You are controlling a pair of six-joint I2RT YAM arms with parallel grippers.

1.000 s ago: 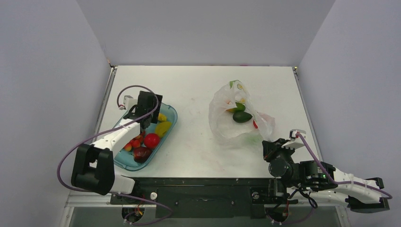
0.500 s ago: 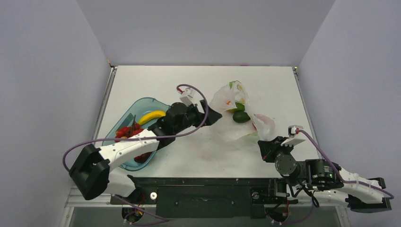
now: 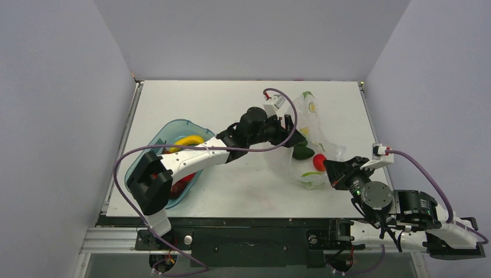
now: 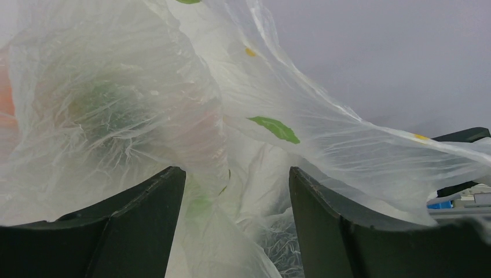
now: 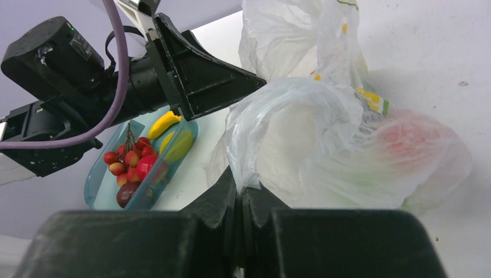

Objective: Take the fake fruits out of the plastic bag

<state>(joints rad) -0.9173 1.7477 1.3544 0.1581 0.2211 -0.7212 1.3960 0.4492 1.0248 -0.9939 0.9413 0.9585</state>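
The plastic bag (image 3: 311,136) stands crumpled at the right of the table, pulled up tall. A dark green fruit (image 3: 302,153) and a red fruit (image 3: 319,160) show through its film. My right gripper (image 3: 333,168) is shut on a fold of the plastic bag (image 5: 301,133) at its near edge; the gripper (image 5: 246,186) pinches that fold. A red fruit (image 5: 405,136) glows through the film. My left gripper (image 3: 294,137) reaches into the bag's left side. In the left wrist view the left gripper (image 4: 234,174) is open, with bag film (image 4: 243,191) between its fingers (image 4: 145,226).
A teal-blue oval tray (image 3: 173,128) lies at the left, under the left arm, holding a yellow banana (image 3: 185,141) and red fruits. The right wrist view shows the tray (image 5: 101,197) with berries (image 5: 124,162), a banana (image 5: 164,123) and a dark round fruit.
The left arm swung from the tray rightward to the bag, and its jaws narrowed somewhat. The right gripper moved up, pulling the bag with it.
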